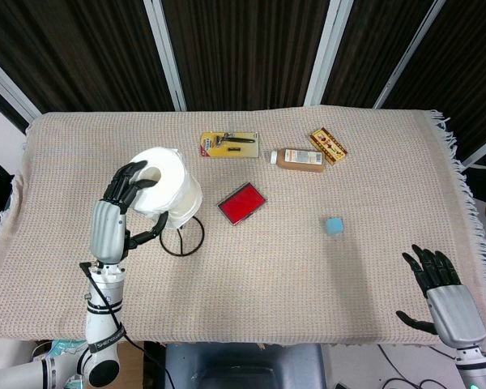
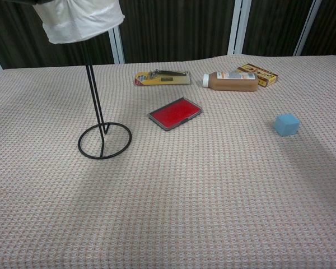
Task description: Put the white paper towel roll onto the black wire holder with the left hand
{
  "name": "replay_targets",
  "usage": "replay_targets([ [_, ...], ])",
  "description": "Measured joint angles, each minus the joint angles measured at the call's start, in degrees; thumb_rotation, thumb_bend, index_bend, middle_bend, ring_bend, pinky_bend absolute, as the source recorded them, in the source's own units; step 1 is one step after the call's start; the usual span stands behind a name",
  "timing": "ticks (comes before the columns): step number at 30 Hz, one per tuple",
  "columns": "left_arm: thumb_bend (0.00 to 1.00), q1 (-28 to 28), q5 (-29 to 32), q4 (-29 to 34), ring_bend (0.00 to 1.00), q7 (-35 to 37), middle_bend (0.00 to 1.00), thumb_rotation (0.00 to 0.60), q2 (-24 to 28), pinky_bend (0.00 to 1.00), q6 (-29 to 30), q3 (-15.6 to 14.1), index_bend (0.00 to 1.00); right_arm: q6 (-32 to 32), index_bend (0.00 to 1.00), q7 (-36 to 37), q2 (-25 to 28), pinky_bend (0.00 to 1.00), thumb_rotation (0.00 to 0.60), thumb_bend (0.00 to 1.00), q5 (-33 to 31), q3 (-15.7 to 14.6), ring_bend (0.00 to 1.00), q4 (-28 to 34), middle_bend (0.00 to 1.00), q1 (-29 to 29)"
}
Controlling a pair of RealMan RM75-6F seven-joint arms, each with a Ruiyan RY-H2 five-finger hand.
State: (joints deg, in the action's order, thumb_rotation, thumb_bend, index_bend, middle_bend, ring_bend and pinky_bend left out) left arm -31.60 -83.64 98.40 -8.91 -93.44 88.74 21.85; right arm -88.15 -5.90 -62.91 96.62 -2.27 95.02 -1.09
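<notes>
My left hand (image 1: pixel 120 212) grips the white paper towel roll (image 1: pixel 168 191), fingers over its top edge and thumb below. In the chest view the roll (image 2: pixel 78 19) hangs at the top of the black wire holder's upright rod (image 2: pixel 95 95), covering the rod's tip; the hand itself barely shows there. The holder's ring base (image 2: pixel 105 140) lies on the cloth, and in the head view it (image 1: pixel 183 238) peeks out under the roll. My right hand (image 1: pixel 441 290) is open at the table's near right corner, holding nothing.
A red flat case (image 1: pixel 243 203), a razor pack (image 1: pixel 228 144), a brown bottle (image 1: pixel 300 159), a small yellow-red box (image 1: pixel 328 146) and a blue cube (image 1: pixel 334 226) lie on the beige woven cloth (image 1: pixel 308 275). The fringed table edge runs down the right.
</notes>
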Motion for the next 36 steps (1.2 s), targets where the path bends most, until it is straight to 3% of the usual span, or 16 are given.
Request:
replay_targets([
  [4, 0.71, -0.3, 0.0, -1.1, 0.72, -0.5, 0.76, 0.6, -0.1, 0.98, -0.5, -0.5, 0.67, 0.1, 0.0, 0.0, 0.0, 0.0, 0.6, 0.12, 0.0, 0.0, 0.0, 0.1, 0.0, 0.0],
  [7, 0.6, -0.3, -0.5, -1.4, 0.56, -0.6, 0.58, 0.6, 0.3, 0.85, -1.0, -1.5, 0.47, 0.1, 0.0, 0.0, 0.0, 0.0, 0.6, 0.12, -0.1, 0.1, 0.0, 0.1, 0.0, 0.0],
  [8, 0.56, -0.3, -0.7, -1.6, 0.46, -0.7, 0.48, 0.6, 0.6, 0.75, -1.3, -1.9, 0.35, 0.1, 0.0, 0.0, 0.0, 0.0, 0.6, 0.11, -0.1, 0.1, 0.0, 0.1, 0.0, 0.0],
  [9, 0.51, -0.3, -1.0, -1.8, 0.31, -0.8, 0.36, 0.6, 0.9, 0.58, -1.7, -2.3, 0.21, 0.1, 0.0, -0.1, 0.0, 0.0, 0.6, 0.11, -0.1, 0.1, 0.0, 0.1, 0.0, 0.0],
  [11, 0.47, -0.4, -1.1, -1.8, 0.11, -0.6, 0.17, 0.6, 1.5, 0.29, -2.6, -2.8, 0.06, 0.2, 0.0, -0.1, 0.0, 0.0, 0.6, 0.11, 0.0, 0.0, 0.0, 0.1, 0.0, 0.0],
  [12, 0.44, -0.4, -1.0, -1.6, 0.04, -0.4, 0.09, 0.6, 2.0, 0.16, -3.2, -2.9, 0.01, 0.2, 0.0, -0.1, 0.0, 0.0, 0.6, 0.11, 0.0, 0.0, 0.0, 0.1, 0.0, 0.0],
  [14, 0.41, -0.4, -0.9, -1.2, 0.0, -0.2, 0.01, 0.6, 2.9, 0.06, -3.8, -3.1, 0.0, 0.2, 0.0, -0.1, 0.1, 0.0, 0.6, 0.12, 0.0, 0.0, 0.0, 0.1, 0.0, 0.0],
  [29, 0.38, 1.6, -3.0, 1.8, 0.0, 1.4, 0.0, 0.6, 6.1, 0.01, -2.3, -5.3, 0.0, 0.2, 0.0, -1.2, -0.1, 0.0, 0.6, 0.12, 0.3, -0.3, 0.0, 0.2, 0.0, 0.2],
  [32, 0.39, 3.7, -4.9, 3.2, 0.0, 2.7, 0.0, 0.6, 8.5, 0.0, -0.9, -7.5, 0.0, 0.4, 0.0, -1.2, -0.1, 0.0, 0.6, 0.11, 0.3, -0.3, 0.0, 0.2, 0.0, 0.2],
  [36, 0.41, 8.9, -8.0, 3.7, 0.0, 7.0, 0.0, 0.6, 13.7, 0.0, 1.7, -14.1, 0.0, 0.8, 0.0, -1.6, -0.2, 0.0, 0.6, 0.11, -0.1, -0.3, 0.0, 0.3, 0.0, 0.1],
])
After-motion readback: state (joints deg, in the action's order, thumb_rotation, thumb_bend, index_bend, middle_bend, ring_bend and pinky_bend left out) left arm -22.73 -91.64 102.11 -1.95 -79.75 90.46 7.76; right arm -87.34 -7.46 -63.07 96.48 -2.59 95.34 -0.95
